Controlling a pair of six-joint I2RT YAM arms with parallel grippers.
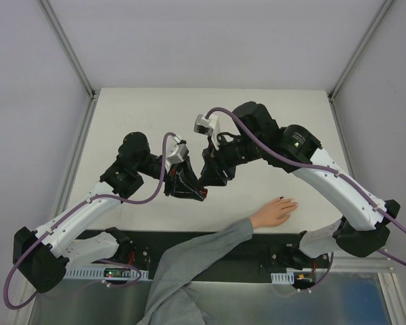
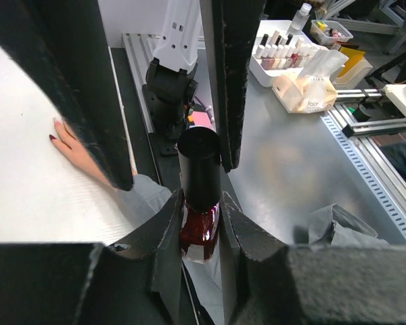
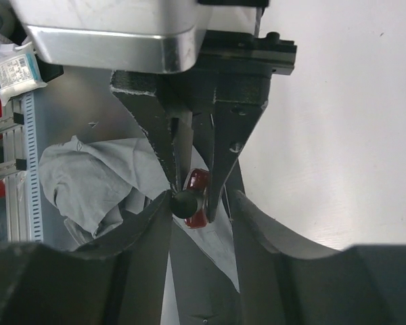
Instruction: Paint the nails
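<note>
A small dark red bottle (image 2: 199,230) with a black cap (image 2: 198,166) is clamped by its glass body in my left gripper (image 2: 201,203), which is shut on it above the table's middle (image 1: 193,193). My right gripper (image 1: 208,177) meets it from the right. Its jaws stand apart on both sides of the cap (image 3: 183,203), which touches one finger only. A bare hand (image 1: 276,212) with a grey sleeve (image 1: 203,250) lies palm down at the near right. One of its nails (image 2: 53,137) looks dark red in the left wrist view.
Beyond the table, a metal bench carries a white rack of polish bottles (image 2: 284,54), a pale bag (image 2: 308,91) and a crumpled grey cloth (image 3: 88,183). The right arm's base (image 2: 169,88) stands at the near edge beside the hand.
</note>
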